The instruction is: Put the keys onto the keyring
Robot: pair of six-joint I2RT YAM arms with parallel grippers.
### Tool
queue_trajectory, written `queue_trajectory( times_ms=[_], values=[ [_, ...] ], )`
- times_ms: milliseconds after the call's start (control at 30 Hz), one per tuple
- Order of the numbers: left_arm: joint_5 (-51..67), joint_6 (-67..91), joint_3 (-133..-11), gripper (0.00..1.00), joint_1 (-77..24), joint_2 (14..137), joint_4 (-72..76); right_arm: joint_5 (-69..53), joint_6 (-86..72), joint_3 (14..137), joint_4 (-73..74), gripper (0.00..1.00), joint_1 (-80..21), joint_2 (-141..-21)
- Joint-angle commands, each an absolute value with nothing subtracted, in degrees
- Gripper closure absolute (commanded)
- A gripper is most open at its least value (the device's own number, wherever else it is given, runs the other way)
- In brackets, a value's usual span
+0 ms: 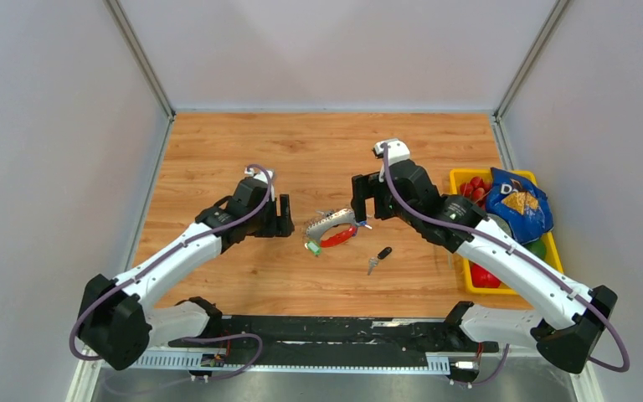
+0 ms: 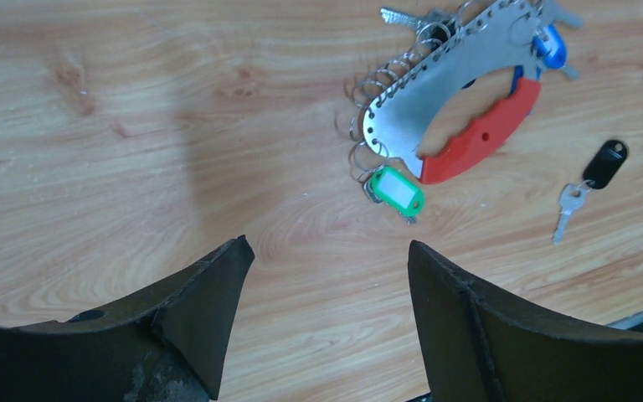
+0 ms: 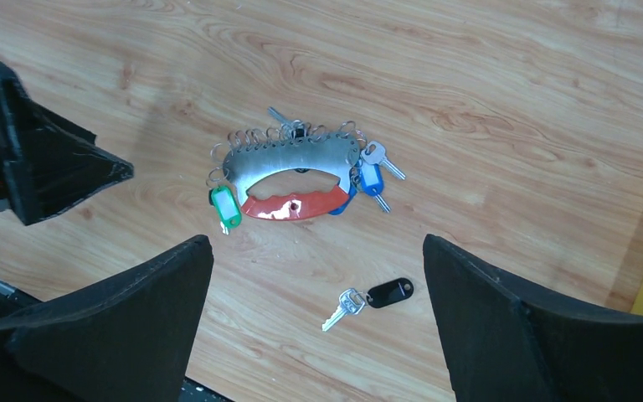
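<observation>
The key (image 1: 378,257) has a black tag and a short silver blade. It lies alone on the wood table, and shows in the right wrist view (image 3: 368,300) and the left wrist view (image 2: 590,182). The keyring bunch (image 1: 331,229) is a curved silver strap with a red grip, a green tag and blue-tagged keys; it lies flat just left of the key (image 3: 289,177) (image 2: 456,100). My left gripper (image 1: 285,215) is open and empty, left of the bunch. My right gripper (image 1: 367,201) is open and empty, above the table just behind and right of the bunch.
A yellow bin (image 1: 462,179) at the right edge holds a blue snack bag (image 1: 517,203), red pieces and a green piece. Grey walls close in the table at the back and both sides. A black rail (image 1: 335,331) runs along the near edge.
</observation>
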State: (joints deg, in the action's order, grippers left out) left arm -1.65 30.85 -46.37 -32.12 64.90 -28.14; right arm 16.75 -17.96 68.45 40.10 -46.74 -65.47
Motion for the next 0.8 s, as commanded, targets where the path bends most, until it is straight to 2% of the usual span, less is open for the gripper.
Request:
queue_trajectory(
  times_ms=[0, 133, 267, 767],
  values=[
    [1.0, 33.8, -45.2, 0.25, -31.9, 68.3, -20.4, 14.1, -18.5, 67.6, 36.4, 0.01, -46.8, -63.3],
    [3.5, 34.5, -43.6, 0.39, -31.9, 72.1, -15.8, 13.2, -18.6, 66.6, 36.0, 0.01, -46.7, -62.8],
    [4.1, 34.2, -42.6, 0.46, -31.9, 75.2, -11.9, 12.1, -18.7, 66.0, 35.4, 0.01, -46.8, -62.5],
    [4.0, 31.5, -43.5, 0.48, -31.9, 85.8, -2.7, 10.7, -18.6, 65.4, 34.1, 0.0, -46.8, -63.5]
  ],
)
